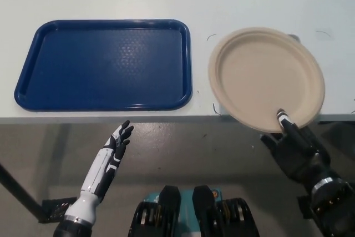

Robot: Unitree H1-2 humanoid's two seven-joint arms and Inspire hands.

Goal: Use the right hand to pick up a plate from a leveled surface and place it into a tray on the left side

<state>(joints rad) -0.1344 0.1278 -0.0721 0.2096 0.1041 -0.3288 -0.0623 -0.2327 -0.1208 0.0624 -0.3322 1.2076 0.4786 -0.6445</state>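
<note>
One blue tray [105, 65] lies just left of the plate [266, 79].

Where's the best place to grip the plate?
Grip the plate at its near rim, coming from the robot's side. It is shallow and wide with a thin raised lip, so only the edge offers a pinch. The right robot hand already holds it there, one finger on top, the rest underneath.

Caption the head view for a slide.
Black right hand lifts beige plate beside empty blue tray; white left hand idles.
</note>
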